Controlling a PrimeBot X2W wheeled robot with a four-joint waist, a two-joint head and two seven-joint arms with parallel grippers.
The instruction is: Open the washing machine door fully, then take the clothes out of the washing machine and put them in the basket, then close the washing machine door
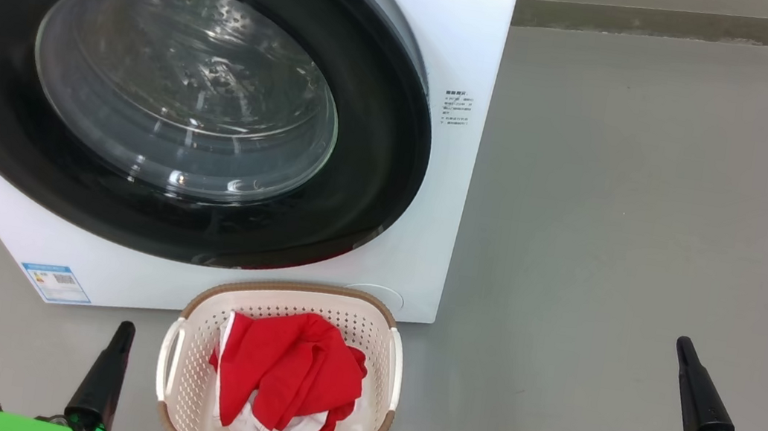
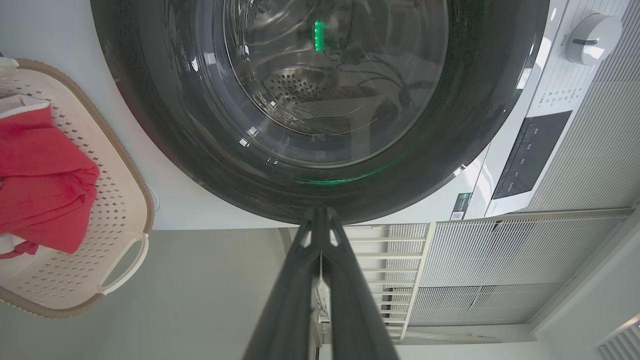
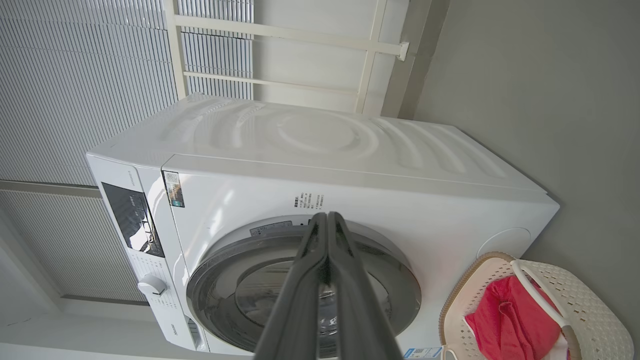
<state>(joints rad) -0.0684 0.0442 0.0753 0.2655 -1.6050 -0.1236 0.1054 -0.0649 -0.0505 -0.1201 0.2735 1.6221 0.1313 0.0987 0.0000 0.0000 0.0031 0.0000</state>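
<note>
Fingers (image 2: 292,295) of the left gripper (image 2: 320,214) are pressed together with nothing between them, and those of the right gripper (image 3: 327,216) are likewise closed on nothing. In the head view both grippers are held low, the left one just beside the basket (image 1: 192,376) and the right one well apart from it, over the floor (image 1: 613,240). Neither is touching the door (image 1: 375,169).

The door is seen lying flush against the front of the washer (image 1: 468,47), with no gap shown round its black rim, so it is judged to be shut. Through the glass only the metal drum (image 1: 224,73) is made out, and no red fabric is seen inside. The clothes (image 1: 286,375) are heaped in the basket, which is set on the floor just in front of the washer, below the door.

From this layout all three steps are judged to be done: the drum is emptied, the clothes are placed in the basket, and the door is closed. Nothing of the task appears to be left, though whether the latch is fully caught cannot be told.
</note>
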